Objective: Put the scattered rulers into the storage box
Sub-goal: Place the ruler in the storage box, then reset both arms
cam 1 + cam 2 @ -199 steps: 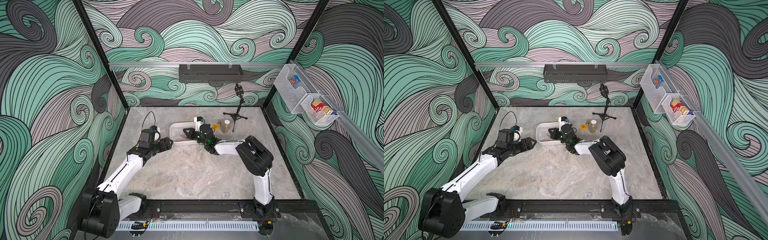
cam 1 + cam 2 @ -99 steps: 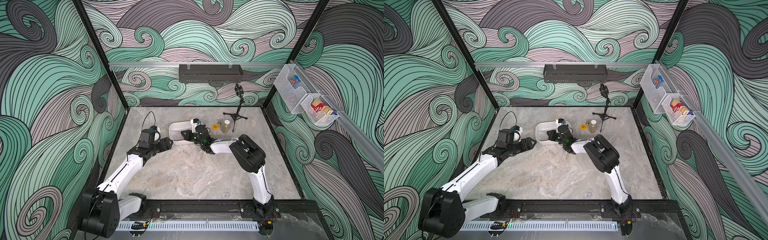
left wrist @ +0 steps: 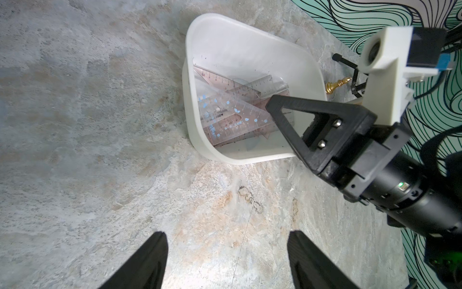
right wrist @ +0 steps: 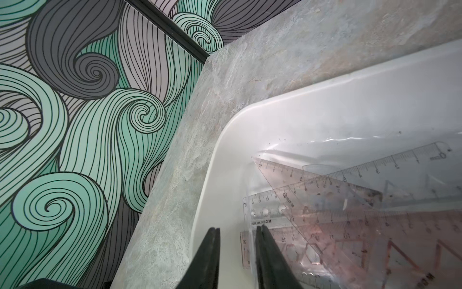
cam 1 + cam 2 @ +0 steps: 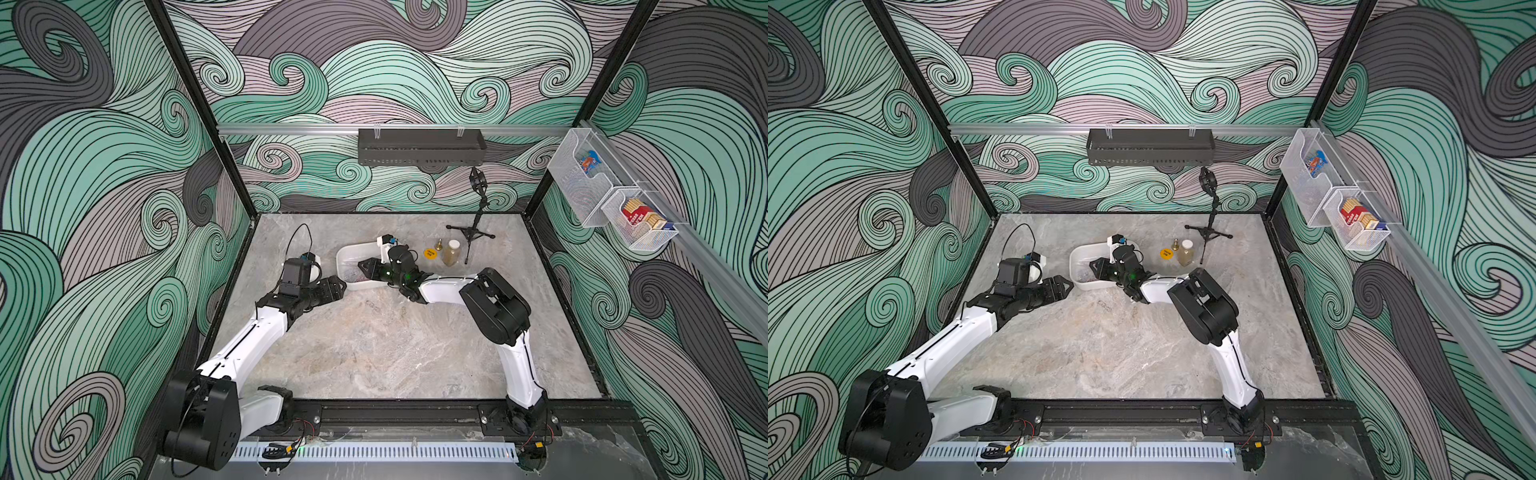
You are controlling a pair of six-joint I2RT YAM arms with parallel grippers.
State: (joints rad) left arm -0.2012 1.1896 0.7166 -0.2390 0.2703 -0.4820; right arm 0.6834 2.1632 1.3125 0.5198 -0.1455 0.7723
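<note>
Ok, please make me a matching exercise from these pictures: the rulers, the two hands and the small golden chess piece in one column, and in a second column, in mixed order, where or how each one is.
Column one
1. rulers
2. left hand
3. right hand
4. golden chess piece

Column two
A. open wide above the bare table, near the storage box
B. on the table, outside the storage box
C. lying piled inside the storage box
D. over the storage box, fingers a little apart

Right pairs: 1-C, 2-A, 3-D, 4-B.
</note>
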